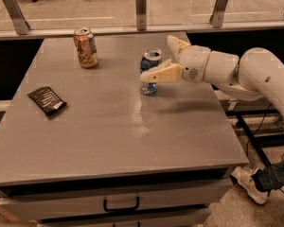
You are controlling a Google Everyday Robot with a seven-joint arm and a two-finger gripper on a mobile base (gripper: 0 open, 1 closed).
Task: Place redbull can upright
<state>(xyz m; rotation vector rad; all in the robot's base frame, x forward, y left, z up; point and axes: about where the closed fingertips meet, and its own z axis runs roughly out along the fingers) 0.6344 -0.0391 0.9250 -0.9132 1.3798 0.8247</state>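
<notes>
The redbull can (150, 62), blue and silver with a silver top, stands upright on the grey table (109, 126), right of its middle. My gripper (157, 58) comes in from the right at the can and is open. Its near finger (156, 74) crosses in front of the can's body. Its far finger (176, 43) is spread away behind and to the right of the can. The can's lower part shows below the near finger and rests on the table.
A gold-brown can (85, 47) stands upright at the back left. A black packet (47, 100) lies flat at the left. A glass barrier with metal posts (141, 8) runs along the table's far edge. A person's shoe (248, 182) is on the floor at the lower right.
</notes>
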